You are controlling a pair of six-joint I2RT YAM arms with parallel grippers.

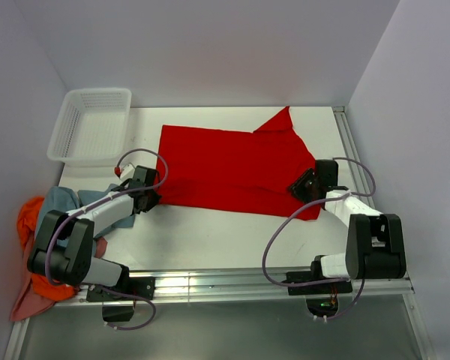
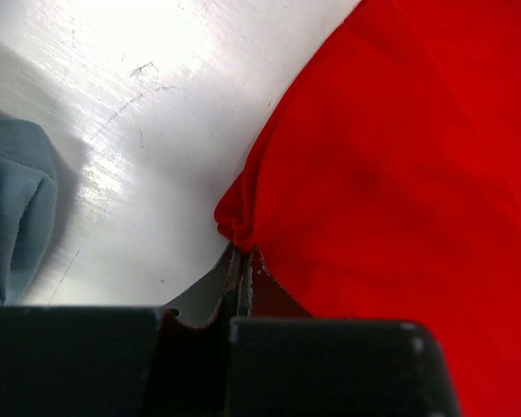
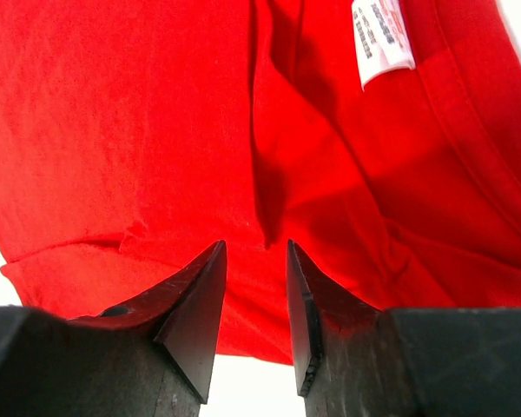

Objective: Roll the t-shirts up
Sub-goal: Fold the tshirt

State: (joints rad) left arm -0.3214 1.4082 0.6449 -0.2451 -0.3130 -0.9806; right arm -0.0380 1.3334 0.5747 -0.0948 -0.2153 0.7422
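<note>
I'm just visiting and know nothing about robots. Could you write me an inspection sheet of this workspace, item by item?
Surface: white tabletop, lightly scratched.
Job's things: bright red cloth t-shirt spread out flat; dusty grey-blue t-shirt, orange t-shirt and pale pink t-shirt heaped at the left edge.
Clutter: white perforated plastic basket in the far left corner, nothing seen inside.
End effectors: left end effector shut on the red shirt's corner; right end effector open above the shirt's neck end.
Cables: purple-grey cables looping loosely along both arms.
Surroundings: plain pale walls on three sides.
</note>
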